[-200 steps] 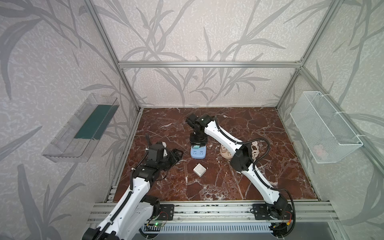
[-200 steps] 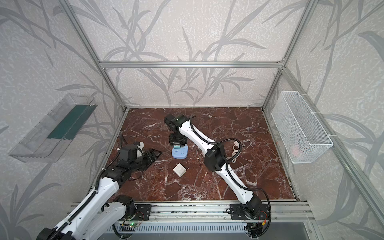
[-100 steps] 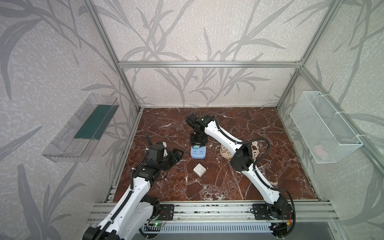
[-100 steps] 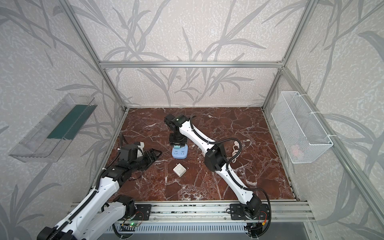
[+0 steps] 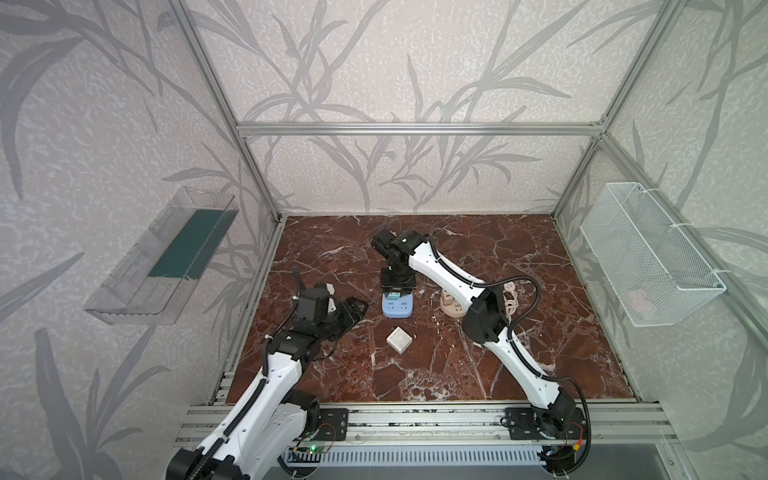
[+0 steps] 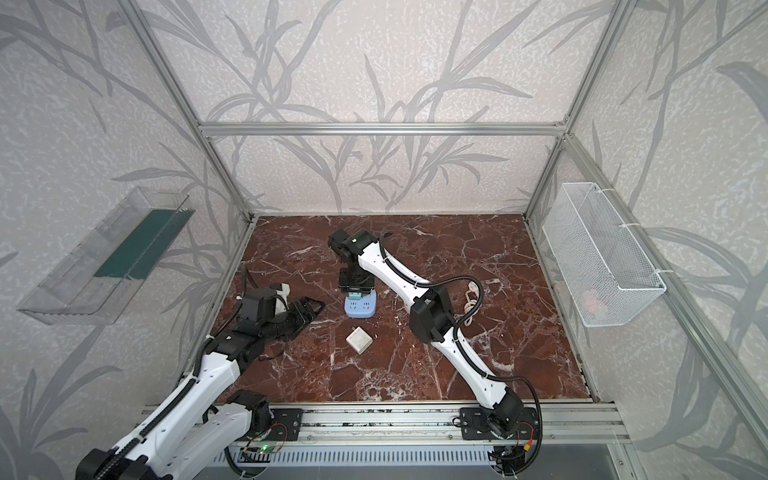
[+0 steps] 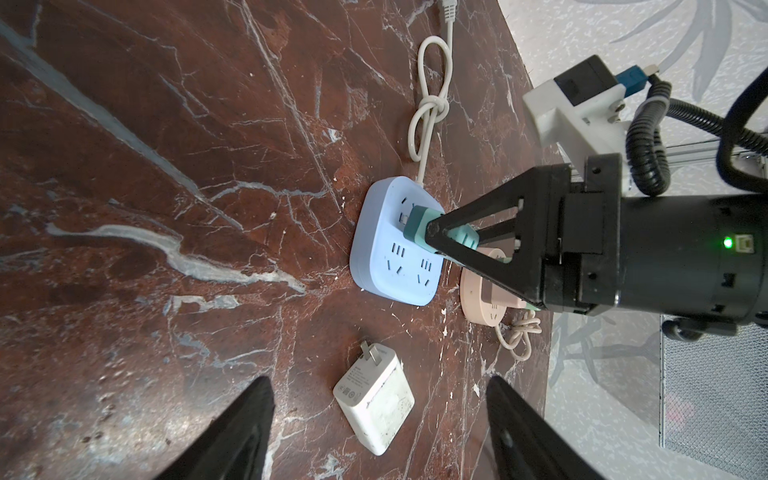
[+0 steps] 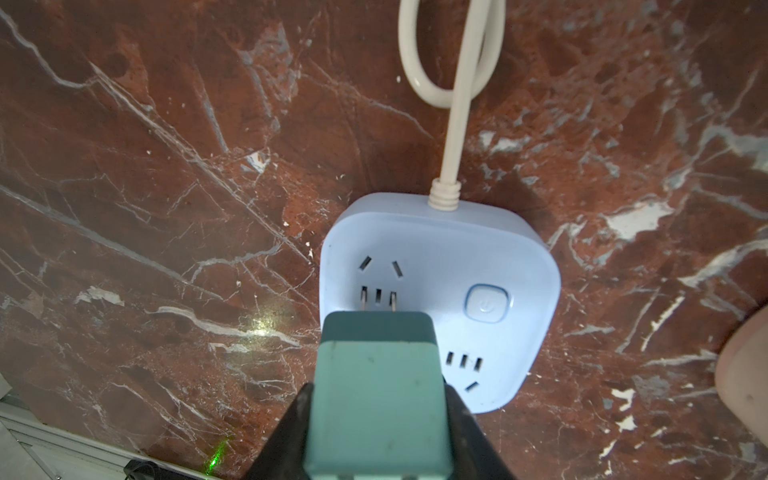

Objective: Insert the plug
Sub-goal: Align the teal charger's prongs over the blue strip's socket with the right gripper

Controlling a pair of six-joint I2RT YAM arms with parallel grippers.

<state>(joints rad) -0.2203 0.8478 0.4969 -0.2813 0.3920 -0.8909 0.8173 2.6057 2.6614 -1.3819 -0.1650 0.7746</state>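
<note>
Gripping teal plug (image 8: 374,374), right claw (image 7: 436,232); prongs (image 8: 364,300) at blue socket (image 8: 457,257); left claw (image 7: 380,384) spread, empty.

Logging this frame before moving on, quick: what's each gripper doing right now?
Left gripper: open, holding nothing.
Right gripper: closed on the teal plug, prongs at the blue power strip.

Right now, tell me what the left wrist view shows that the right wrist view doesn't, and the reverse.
Only the left wrist view: the white cube-shaped charger lying on the marble, and the right gripper from the side, shut on the teal rectangular plug. Only the right wrist view: the power button on the pale blue plastic power strip. Both: that plug, the strip and its white cord.
</note>
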